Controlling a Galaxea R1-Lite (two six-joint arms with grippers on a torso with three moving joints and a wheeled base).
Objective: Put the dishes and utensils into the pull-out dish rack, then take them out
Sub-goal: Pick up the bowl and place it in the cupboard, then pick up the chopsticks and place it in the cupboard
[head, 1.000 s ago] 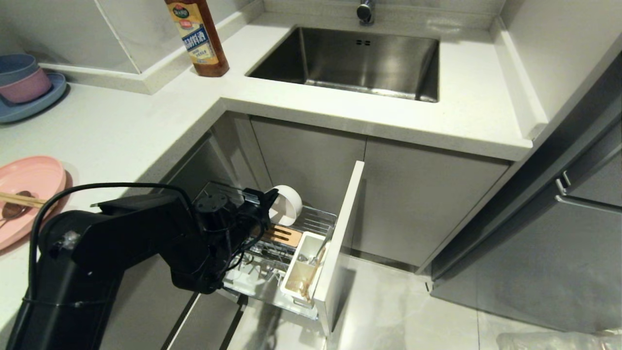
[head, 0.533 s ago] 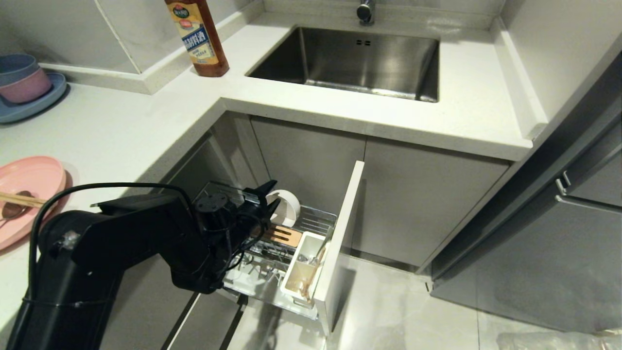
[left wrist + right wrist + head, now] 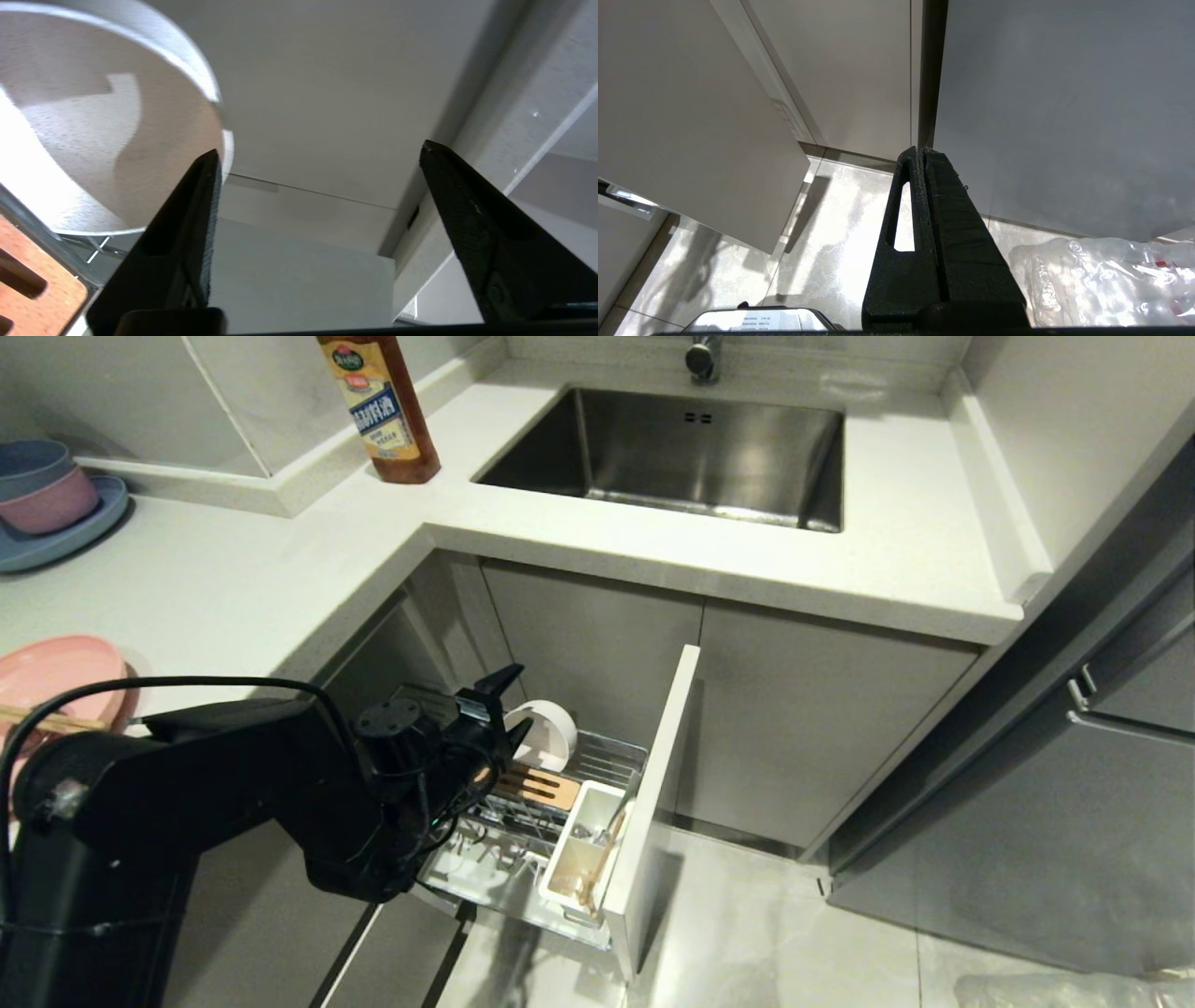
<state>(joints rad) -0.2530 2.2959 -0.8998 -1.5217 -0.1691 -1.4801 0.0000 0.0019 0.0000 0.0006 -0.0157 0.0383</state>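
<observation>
The pull-out dish rack [image 3: 609,763] stands drawn out under the counter, with its wooden block [image 3: 540,788], white utensil cup [image 3: 581,847] and narrow door front [image 3: 658,784]. The cream-white bowl [image 3: 549,732] [image 3: 93,140] rests on edge at the rack's back. My left gripper [image 3: 502,711] [image 3: 317,150] is open beside the bowl, with nothing between its fingers. The pink plate [image 3: 58,674] lies on the counter at the far left with the chopsticks [image 3: 45,719] across it; my arm hides the spoon. My right gripper [image 3: 920,150] hangs shut above the floor.
A sauce bottle [image 3: 383,411] stands by the sink [image 3: 803,476]. Small blue and pink bowls [image 3: 42,485] sit stacked on a blue plate at the far left. A clear plastic bag [image 3: 1111,270] lies on the floor. Grey cabinet fronts [image 3: 1074,784] close in the right side.
My left gripper has opened and let go of the bowl, which has settled lower into the rack. The left arm has drawn back a little.
</observation>
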